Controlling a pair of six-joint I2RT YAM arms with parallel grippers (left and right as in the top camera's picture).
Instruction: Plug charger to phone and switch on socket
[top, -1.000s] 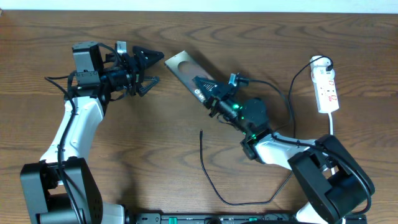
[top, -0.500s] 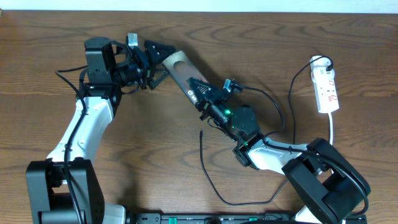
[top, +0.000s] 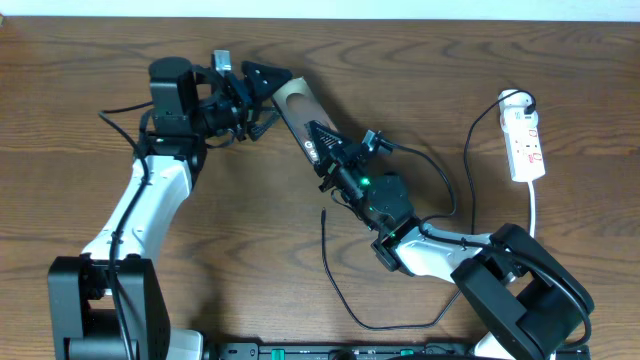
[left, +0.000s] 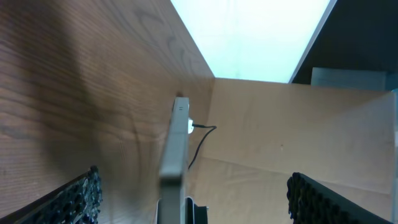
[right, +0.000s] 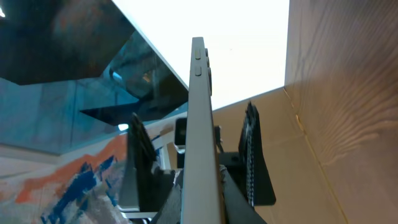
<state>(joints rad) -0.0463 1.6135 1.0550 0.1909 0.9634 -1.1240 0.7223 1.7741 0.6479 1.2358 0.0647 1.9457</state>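
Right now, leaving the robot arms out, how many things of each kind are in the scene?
Phone: 1
Charger cable: 1
Power strip: 1
Total: 3

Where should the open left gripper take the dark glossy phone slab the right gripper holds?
The dark glossy phone's free end, left gripper coming end-on, pads on its two broad faces: it sits edge-on between those open fingers, and the right gripper is shut on the other end.
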